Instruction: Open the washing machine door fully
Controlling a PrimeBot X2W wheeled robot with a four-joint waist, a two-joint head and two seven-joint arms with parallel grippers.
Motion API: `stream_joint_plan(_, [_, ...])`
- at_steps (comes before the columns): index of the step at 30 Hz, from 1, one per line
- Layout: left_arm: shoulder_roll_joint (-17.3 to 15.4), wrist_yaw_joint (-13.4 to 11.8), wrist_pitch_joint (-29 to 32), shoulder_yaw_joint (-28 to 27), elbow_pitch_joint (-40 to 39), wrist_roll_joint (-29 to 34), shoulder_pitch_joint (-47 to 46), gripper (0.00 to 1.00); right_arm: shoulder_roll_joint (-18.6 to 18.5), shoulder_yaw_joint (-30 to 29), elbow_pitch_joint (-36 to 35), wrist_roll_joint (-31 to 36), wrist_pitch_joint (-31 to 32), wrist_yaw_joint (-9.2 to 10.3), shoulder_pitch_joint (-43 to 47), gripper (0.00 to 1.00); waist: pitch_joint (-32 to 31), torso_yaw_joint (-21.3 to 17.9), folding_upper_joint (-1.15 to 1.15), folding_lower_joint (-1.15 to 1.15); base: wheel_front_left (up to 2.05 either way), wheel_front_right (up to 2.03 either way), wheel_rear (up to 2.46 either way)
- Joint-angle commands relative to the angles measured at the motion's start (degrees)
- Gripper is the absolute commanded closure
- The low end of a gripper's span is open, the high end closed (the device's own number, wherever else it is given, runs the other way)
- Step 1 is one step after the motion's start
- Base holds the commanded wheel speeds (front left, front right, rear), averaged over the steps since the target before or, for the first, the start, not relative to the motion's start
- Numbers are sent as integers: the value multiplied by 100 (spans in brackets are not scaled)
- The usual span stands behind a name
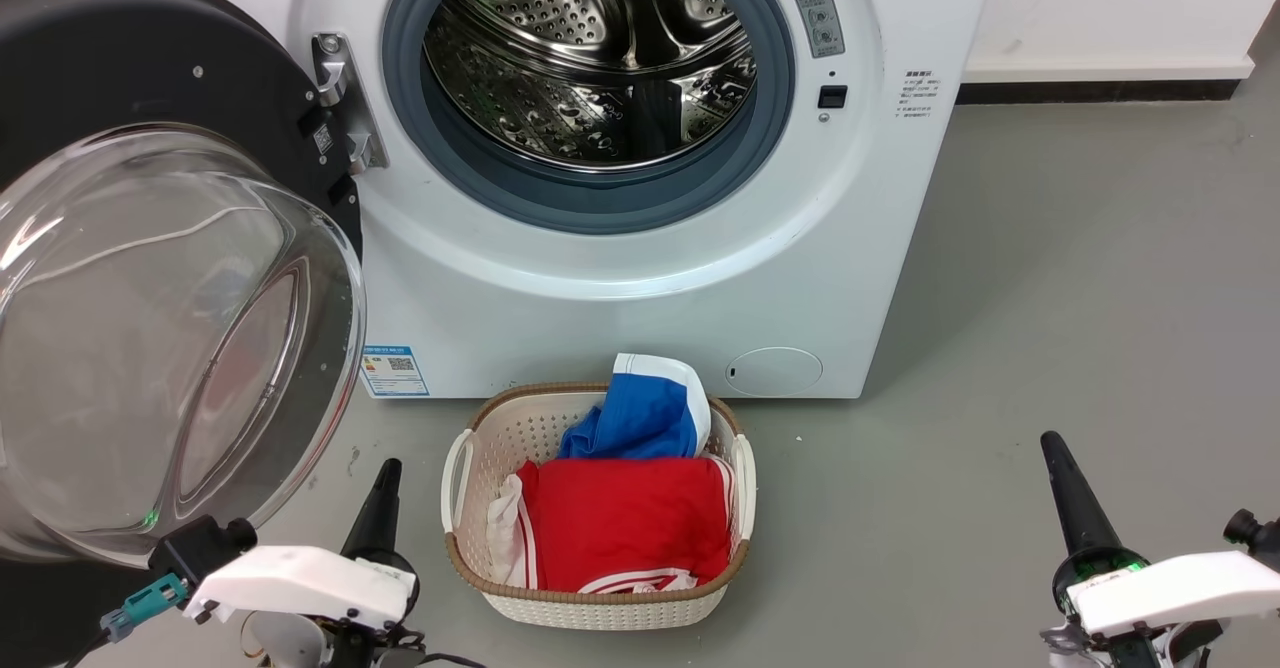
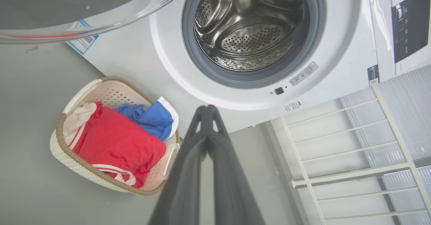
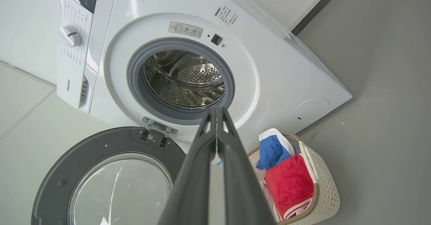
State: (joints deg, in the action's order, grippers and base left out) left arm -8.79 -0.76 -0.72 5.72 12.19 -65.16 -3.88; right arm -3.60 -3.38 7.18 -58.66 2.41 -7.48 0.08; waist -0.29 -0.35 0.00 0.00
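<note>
The washing machine door [image 1: 170,278] stands wide on its hinge [image 1: 340,98] at the left of the head view, glass bowl facing out, well clear of the steel drum [image 1: 590,58]. Neither hand touches it. The left hand [image 1: 388,470], lower left, and the right hand [image 1: 1050,445], lower right, each have their fingers pressed together on nothing.

Judgement: the opening step appears done or nearly so. Any further move would call for the left hand to press the black rim, not the glass, back toward the hinge stop.

The right wrist view shows part of the door's inner face and a control knob [image 3: 70,35]. The left wrist view shows a white rack [image 2: 353,151]. The laundry basket [image 1: 600,603] sits before the machine.
</note>
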Motion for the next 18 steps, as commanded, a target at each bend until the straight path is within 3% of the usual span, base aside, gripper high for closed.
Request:
stream_joint_plan(1, [-5,47,17,-70,-39,-107,-152,100,-39,-21,-20,-139,12,-2,-129,100,1,1,0,0,0,0,0])
stream_joint_plan(18, [164,297,220,-413,29,-946,-184,100,-33,-77,201,-1176,111,-2,-301,100,12,9,0,0,0,0,0])
